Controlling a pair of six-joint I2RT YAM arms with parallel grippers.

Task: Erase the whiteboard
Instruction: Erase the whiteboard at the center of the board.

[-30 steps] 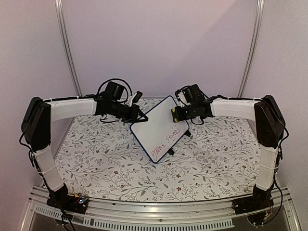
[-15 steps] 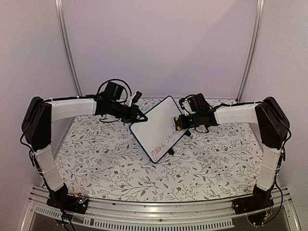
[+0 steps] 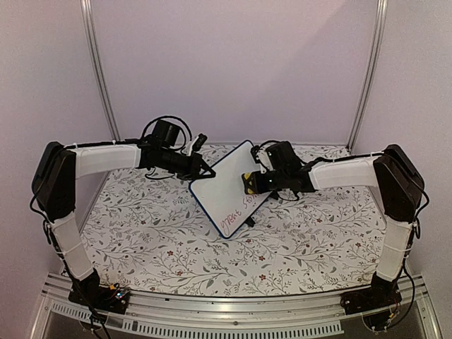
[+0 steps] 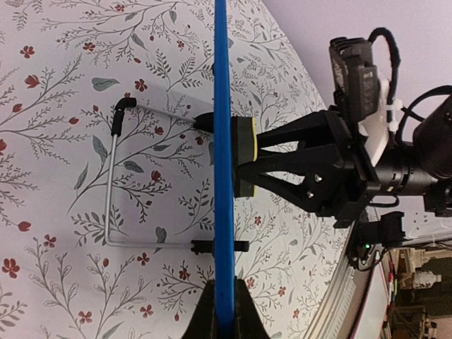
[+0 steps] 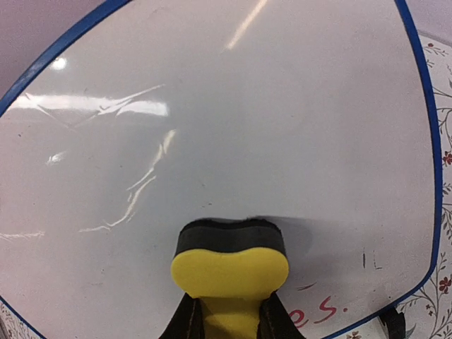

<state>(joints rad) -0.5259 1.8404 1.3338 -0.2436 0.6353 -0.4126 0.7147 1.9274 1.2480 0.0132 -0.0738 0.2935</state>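
Whiteboard (image 3: 224, 185) held up near the middle of the table's (image 3: 141, 233) far edge, with a sponge eraser (image 5: 229, 272) pressed to its face.

The left gripper (image 4: 224, 314) has its jaws pinching the board's thin blue frame at the left edge, so the board stands tilted, one corner pointing down toward the floral table. The right gripper (image 3: 260, 181) reaches in from the other side, its jaws pinching the yellow eraser, whose dark pad lies flat against the white surface near the right edge. The surface above the eraser is blank. Red handwriting (image 3: 239, 214) runs along the lower right edge, below the eraser. A bent wire stand (image 4: 111, 191) with small black feet juts from the board's back.
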